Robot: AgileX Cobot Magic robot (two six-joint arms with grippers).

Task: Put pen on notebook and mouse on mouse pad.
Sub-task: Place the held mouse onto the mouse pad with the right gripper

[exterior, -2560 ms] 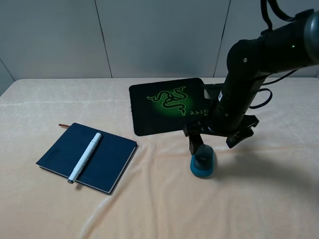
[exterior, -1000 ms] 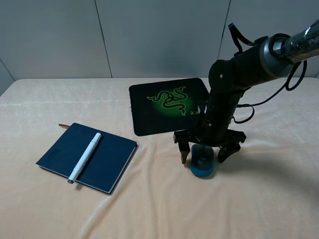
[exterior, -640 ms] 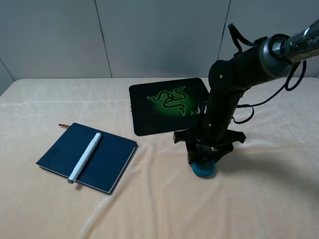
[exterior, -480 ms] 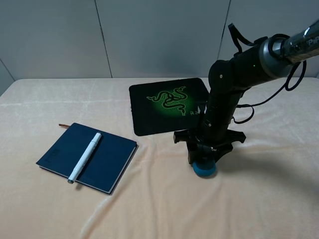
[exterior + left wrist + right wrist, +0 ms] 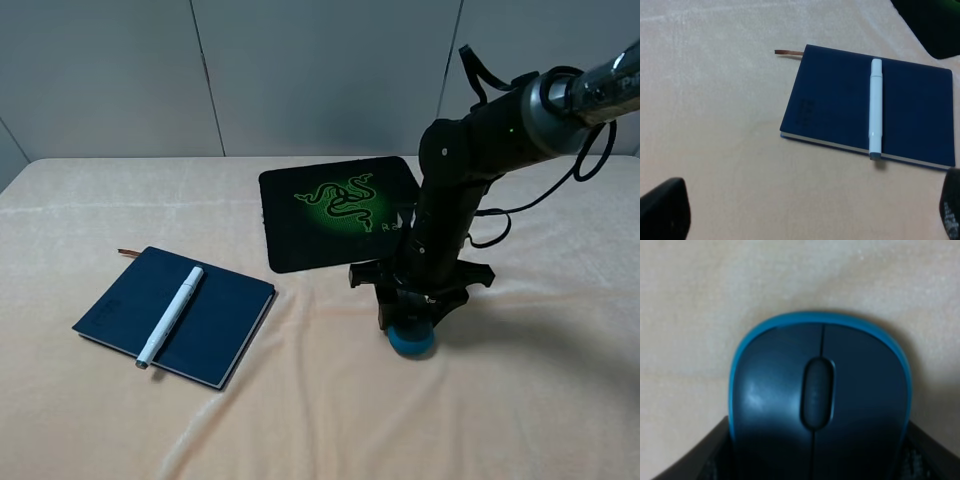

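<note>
The white pen (image 5: 170,316) (image 5: 875,107) lies across the navy notebook (image 5: 215,315) (image 5: 830,100) at the left. At the back middle, the black mouse pad (image 5: 300,225) (image 5: 935,25) with its green logo has nothing on it. The blue-sided mouse (image 5: 411,340) (image 5: 817,405) rests on the cloth just in front of the pad's right corner. My right gripper (image 5: 410,315) (image 5: 820,460) reaches down over it, with its fingers (image 5: 715,452) pressed against the mouse's sides. My left gripper (image 5: 807,220) hovers open, apart from the notebook, and does not show in the high view.
A peach cloth (image 5: 320,420) with soft wrinkles covers the whole table. Grey wall panels (image 5: 320,70) stand behind it. The right arm's cable (image 5: 500,225) loops over the cloth to the right of the pad.
My right gripper came down around the mouse and shut on its sides. In the last half second nothing has shifted. Pen and notebook stayed put.
</note>
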